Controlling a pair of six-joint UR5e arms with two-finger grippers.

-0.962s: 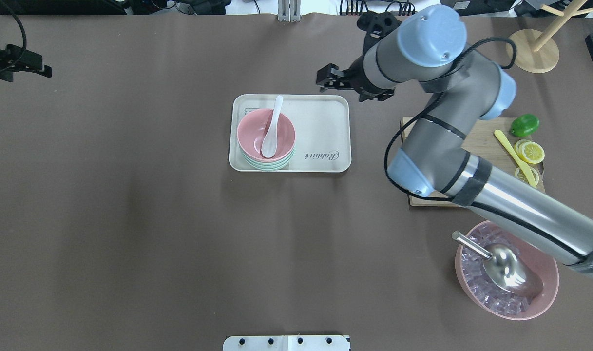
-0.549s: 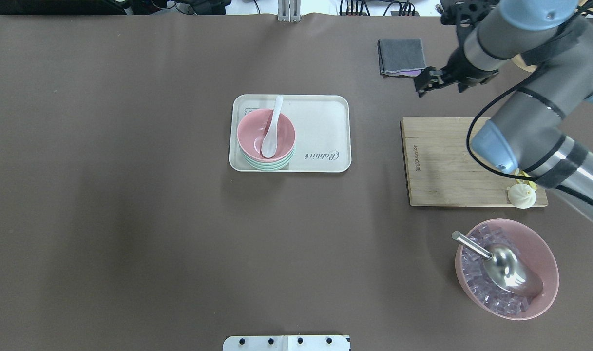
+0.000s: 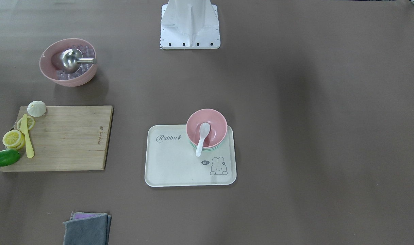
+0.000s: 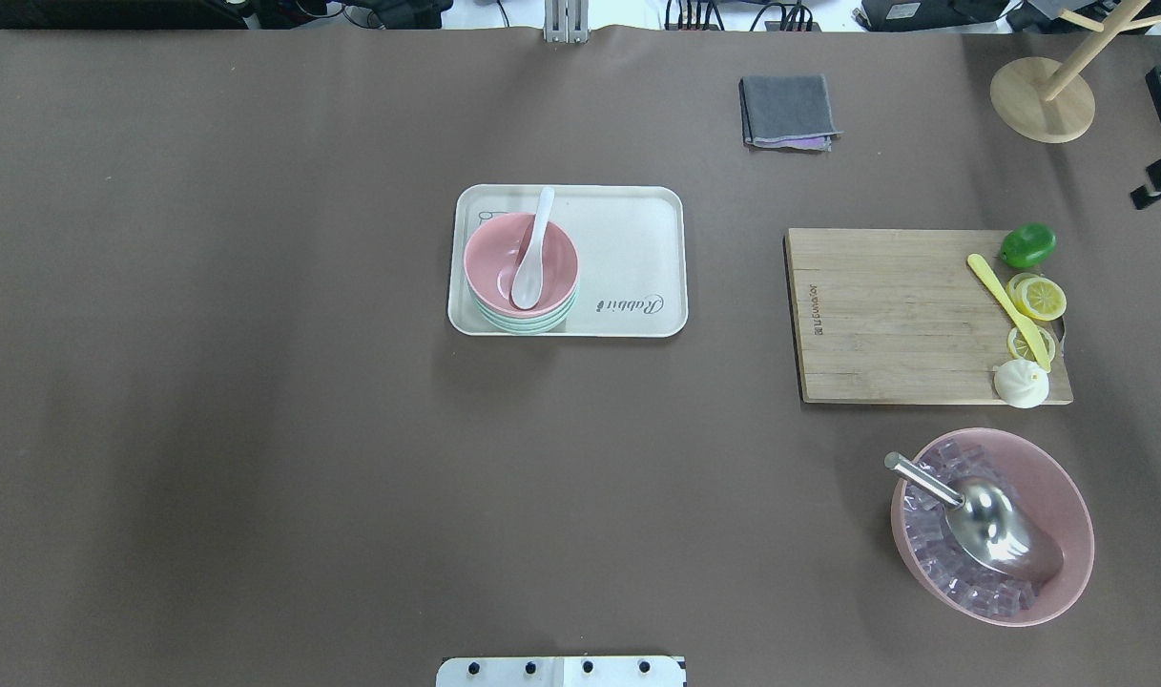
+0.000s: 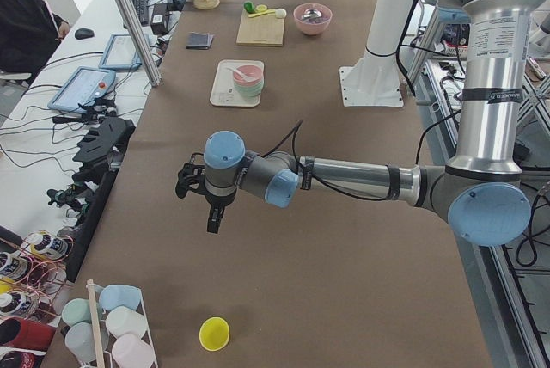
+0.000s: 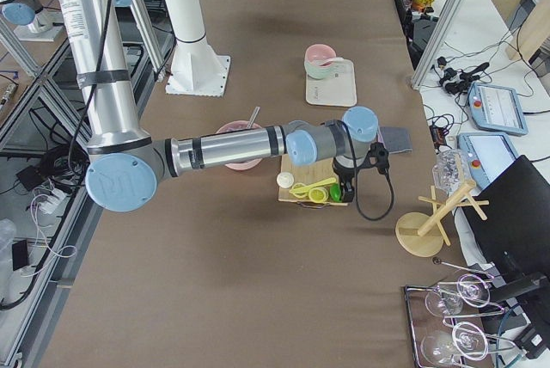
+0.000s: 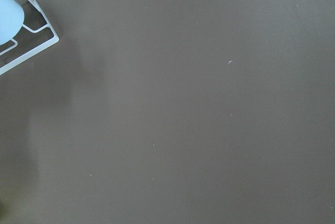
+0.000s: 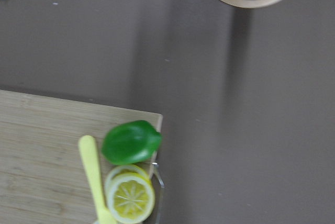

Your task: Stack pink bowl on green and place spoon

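Overhead exterior: round pink bowl (image 4: 553, 250) tops pale green bowl (image 4: 528, 325), white plastic spoon (image 4: 532, 246) inside; seemingly done. Left gripper (image 5: 212, 217), right gripper (image 6: 347, 189): cannot tell if open

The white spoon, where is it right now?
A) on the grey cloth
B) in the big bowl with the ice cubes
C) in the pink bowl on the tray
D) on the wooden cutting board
C: the white spoon rests with its scoop inside the pink bowl, which sits stacked on the green bowl on the tray.
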